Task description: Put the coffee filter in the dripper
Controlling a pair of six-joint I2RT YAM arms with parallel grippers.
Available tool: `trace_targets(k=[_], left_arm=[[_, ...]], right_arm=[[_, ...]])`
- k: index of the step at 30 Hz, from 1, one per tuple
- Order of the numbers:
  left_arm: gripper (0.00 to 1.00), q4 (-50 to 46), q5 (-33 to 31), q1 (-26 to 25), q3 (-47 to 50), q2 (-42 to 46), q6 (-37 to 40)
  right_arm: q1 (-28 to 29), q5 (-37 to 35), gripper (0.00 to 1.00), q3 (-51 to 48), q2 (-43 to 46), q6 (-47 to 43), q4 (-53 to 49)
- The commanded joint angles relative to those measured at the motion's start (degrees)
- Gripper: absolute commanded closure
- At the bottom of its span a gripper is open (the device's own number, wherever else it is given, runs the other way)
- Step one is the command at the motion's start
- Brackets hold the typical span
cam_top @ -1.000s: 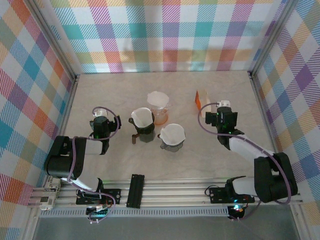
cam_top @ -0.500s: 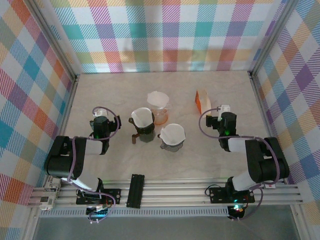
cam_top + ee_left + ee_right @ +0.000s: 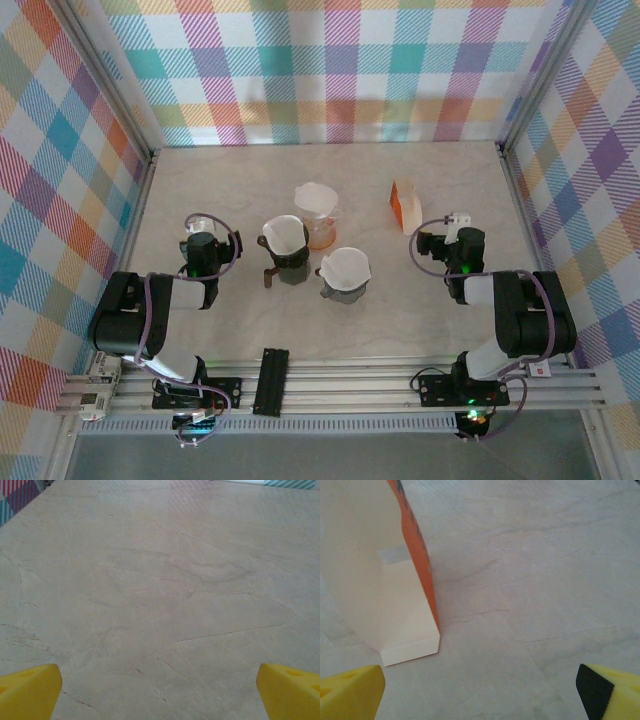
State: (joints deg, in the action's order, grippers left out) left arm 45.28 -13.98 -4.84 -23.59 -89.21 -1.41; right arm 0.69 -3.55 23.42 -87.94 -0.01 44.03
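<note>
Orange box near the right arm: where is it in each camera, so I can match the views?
Top external: orange box right of centre, on the far half of the marbled tabletop.
Right wrist: orange box upper left, white face, orange edge.
Left wrist: looks across marbled tabletop.
Shared landmark: the marbled tabletop, under the box too.

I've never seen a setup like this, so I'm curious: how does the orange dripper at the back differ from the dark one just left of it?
Colour: the orange dripper is see-through orange, the dark dripper nearly black. Place: the orange dripper stands farther back, the dark dripper nearer the front and more to the left. Both stand upright, each with a white filter inside.
</note>
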Motion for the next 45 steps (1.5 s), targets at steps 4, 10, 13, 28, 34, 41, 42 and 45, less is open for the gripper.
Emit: trace_targets(k=[4,10,13,28,34,41,42,45], left_arm=[[0.00,1.74,0.52,-0.18,0.22,-0.09,1.01],[0.00,1.80,0.49,-0.21,0.21,-0.08,1.00],[0.00,1.76,0.46,-0.22,0.21,-0.12,1.00],[0.00,1.80,0.46,-0.17,0.21,-0.09,1.00],[0.00,1.74,0.49,-0.19,0.21,-0.09,0.99],[0.00,1.75,0.48,-0.20,0.22,-0.09,0.97],[0.00,1.76,0.53,-0.20,0.22,-0.09,0.97],[0.00,1.82,0.46,-0.21,0.19,-0.05,1.05]], right_arm=[[-0.07,2.66,0.01,-0.01,-0.25,0.98,4.13],[-0.08,2.60,0.01,0.05,-0.21,0.98,3.88],[-0.07,2.67,0.01,-0.13,0.03,0.98,3.96],[-0.07,2.66,0.01,-0.14,-0.04,0.89,4.02],[-0.06,2.62,0.01,-0.13,-0.04,0.89,4.05],[-0.08,2.67,0.01,0.02,-0.13,0.91,3.78],[-0.07,2.65,0.01,0.04,-0.13,0.91,3.78],[-0.07,2.59,0.01,0.05,-0.14,0.87,3.78]])
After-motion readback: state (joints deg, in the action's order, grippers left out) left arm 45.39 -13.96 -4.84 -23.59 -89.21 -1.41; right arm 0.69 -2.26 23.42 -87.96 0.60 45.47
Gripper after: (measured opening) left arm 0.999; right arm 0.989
